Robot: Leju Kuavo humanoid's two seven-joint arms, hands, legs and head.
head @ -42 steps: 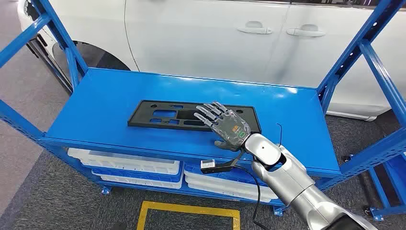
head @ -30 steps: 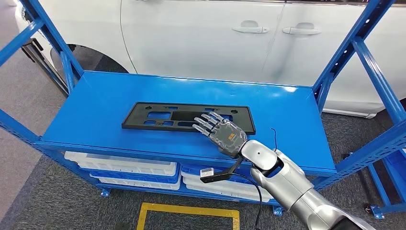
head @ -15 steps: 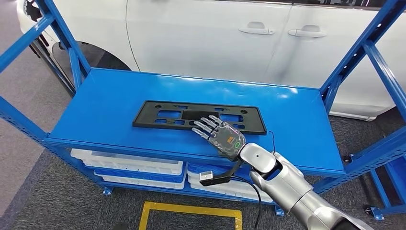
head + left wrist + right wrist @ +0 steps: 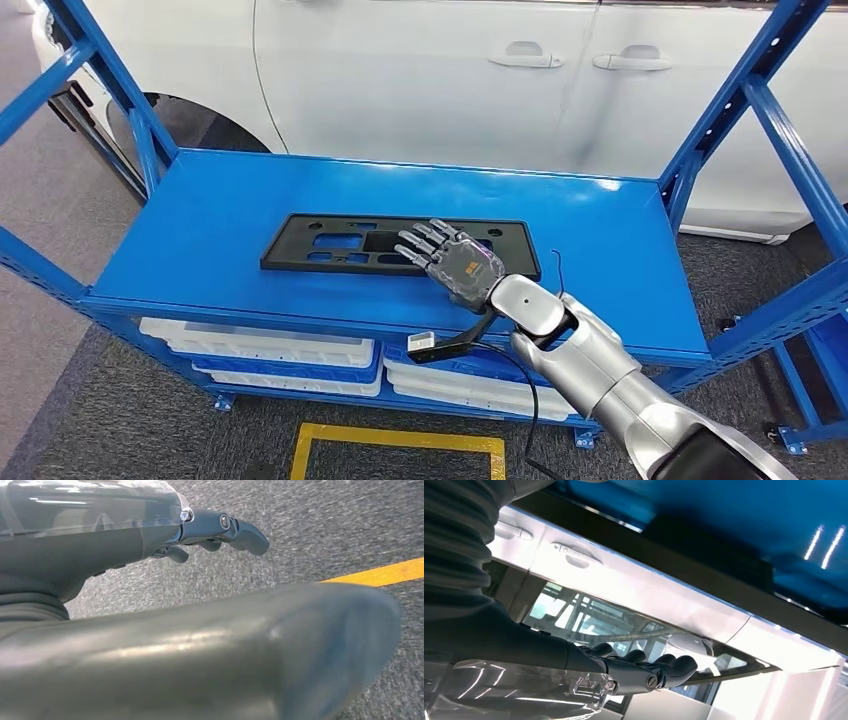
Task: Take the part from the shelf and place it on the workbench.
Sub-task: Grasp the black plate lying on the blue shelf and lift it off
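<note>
low down, under the top board, white trays (image 4: 262, 347) sit stacked on blue ones on the lower level of the blue shelf (image 4: 200, 215); i cannot tell what is in them. the right hand (image 4: 452, 264) lies flat over the near edge of the flat black part (image 4: 330, 243), fingers stretched out and apart, holding nothing. the part lies on the top board. behind is a white car (image 4: 430, 70). the left hand (image 4: 150, 525) hangs above grey floor (image 4: 320, 525), its fingers partly bent, holding nothing.

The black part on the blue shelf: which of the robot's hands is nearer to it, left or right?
Right. The right hand is over the black part near its right end, fingers spread. The left hand hangs over grey floor, away from the shelf.
</note>
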